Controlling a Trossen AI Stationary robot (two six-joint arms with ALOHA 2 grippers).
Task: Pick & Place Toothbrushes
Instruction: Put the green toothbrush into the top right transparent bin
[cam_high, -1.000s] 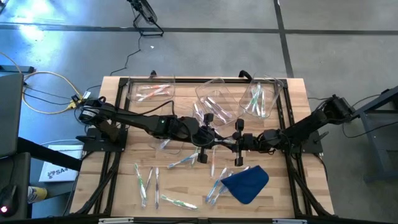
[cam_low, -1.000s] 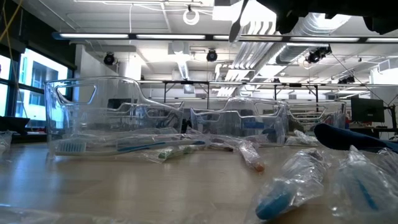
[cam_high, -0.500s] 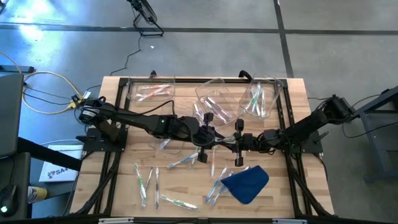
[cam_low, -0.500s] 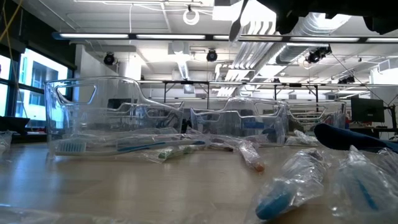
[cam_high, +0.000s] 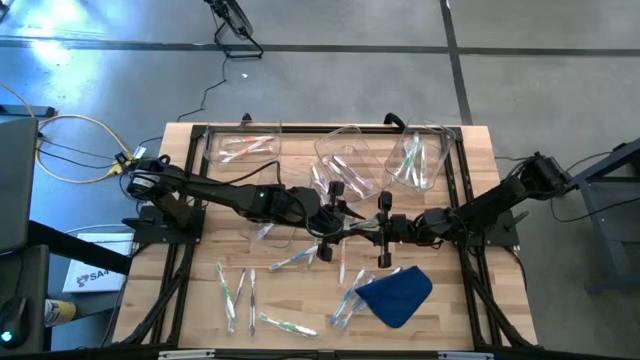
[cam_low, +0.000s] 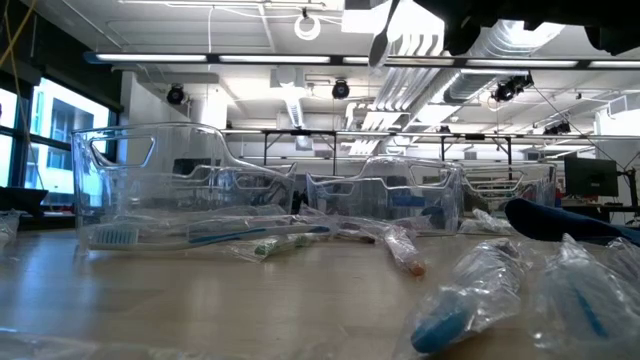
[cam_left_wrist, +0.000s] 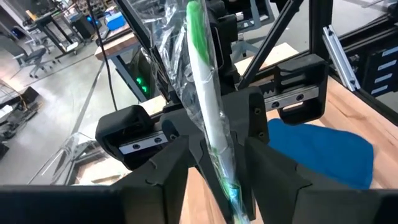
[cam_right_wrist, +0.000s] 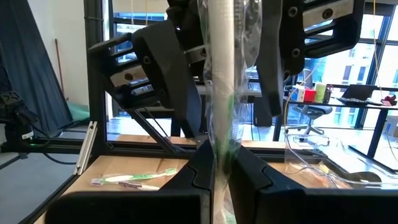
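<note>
Toothbrushes (cam_high: 245, 290) in clear wrappers lie loose on the near part of the wooden table (cam_high: 200, 300), beside a blue cloth (cam_high: 397, 294). Above the middle of the table the two grippers meet tip to tip. The right gripper (cam_high: 376, 230) is clamped on a wrapped green-and-white toothbrush (cam_left_wrist: 208, 118). The left gripper (cam_high: 338, 222) faces it with its fingers (cam_left_wrist: 163, 167) spread on either side of that same brush. At the far edge stand three clear bins (cam_high: 240, 146), each holding a few more brushes.
</note>
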